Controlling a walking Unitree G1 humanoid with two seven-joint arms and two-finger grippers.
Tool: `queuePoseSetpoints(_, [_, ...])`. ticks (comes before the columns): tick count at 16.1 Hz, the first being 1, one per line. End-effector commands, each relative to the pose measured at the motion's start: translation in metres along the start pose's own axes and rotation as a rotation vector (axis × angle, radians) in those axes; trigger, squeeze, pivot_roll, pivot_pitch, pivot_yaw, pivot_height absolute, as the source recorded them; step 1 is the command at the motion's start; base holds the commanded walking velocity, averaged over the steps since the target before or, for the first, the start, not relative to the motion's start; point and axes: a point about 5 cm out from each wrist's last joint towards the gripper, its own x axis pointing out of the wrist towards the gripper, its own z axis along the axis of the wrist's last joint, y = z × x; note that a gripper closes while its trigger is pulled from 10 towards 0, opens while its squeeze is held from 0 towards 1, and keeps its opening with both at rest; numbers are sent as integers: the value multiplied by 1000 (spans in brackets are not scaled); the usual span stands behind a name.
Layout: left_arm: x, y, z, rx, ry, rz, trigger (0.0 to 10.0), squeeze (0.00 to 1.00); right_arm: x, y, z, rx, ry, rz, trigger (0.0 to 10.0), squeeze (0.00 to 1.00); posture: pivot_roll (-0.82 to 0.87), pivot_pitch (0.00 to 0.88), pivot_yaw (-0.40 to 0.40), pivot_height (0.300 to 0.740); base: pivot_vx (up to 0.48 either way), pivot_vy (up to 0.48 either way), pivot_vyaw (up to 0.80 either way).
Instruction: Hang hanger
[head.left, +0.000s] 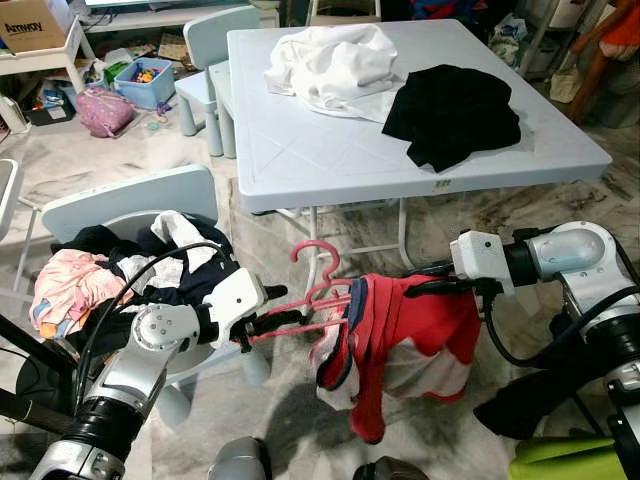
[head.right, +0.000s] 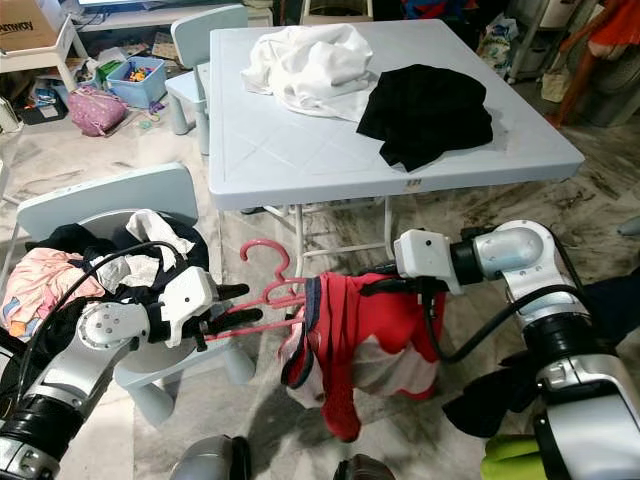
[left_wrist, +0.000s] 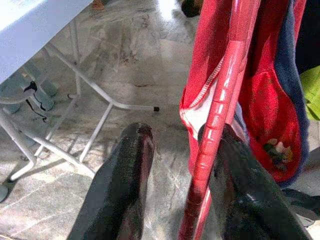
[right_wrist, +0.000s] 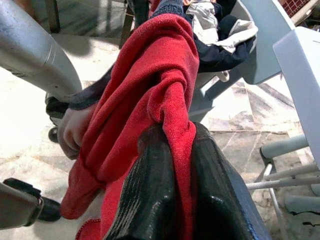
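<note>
The pink plastic hanger hangs in the air between the two arms, in front of the pale blue worktop. The left pincer is open at its lower bar; in the left wrist view the bar lies against one finger, and the gap beside it looks open, so the bar is not gripped. The right pincer is clamped on a fold of the red garment draped over the hanger. The hanger looks light, stiff and smooth, so likely to slip or swing. The cloth is soft and limp, and its weight pulls to one side. A hold near the hook neck would probably steady it best.
</note>
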Motion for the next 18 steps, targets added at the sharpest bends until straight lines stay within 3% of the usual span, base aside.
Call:
queuePoseSetpoints(1, [1, 4, 4, 23, -5, -7, 0, 0, -2, -5, 9, -56, -11, -10, 10000, 0, -52, 36, -15, 740, 0, 0, 0])
queuePoseSetpoints(13, [12, 0, 3, -36, -23, -48, 0, 0, 5, -13, 17, -105, -44, -44, 10000, 0, -59, 25, -17, 740, 0, 0, 0])
queuePoseSetpoints(18, [11, 6, -1, -89, -41, 10, 0, 0, 7, -19, 18, -97, -48, -90, 10000, 0, -58, 18, -23, 740, 0, 0, 0])
